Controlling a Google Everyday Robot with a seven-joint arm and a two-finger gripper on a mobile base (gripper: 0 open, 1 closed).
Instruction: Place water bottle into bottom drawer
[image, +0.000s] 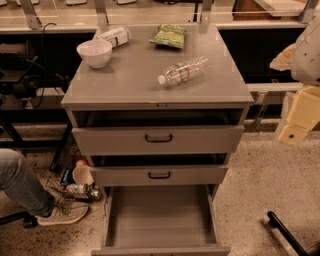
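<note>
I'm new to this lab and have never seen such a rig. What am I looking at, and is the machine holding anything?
One camera looks down on a grey cabinet. The pale shape at the right edge is the robot's arm, ending in its gripper, beside the cabinet with nothing visibly in it. On top lie a water bottle on its side, a white bowl, a green snack bag and a white packet. The bottom drawer is pulled wide open; the two upper drawers are open a crack.
</note>
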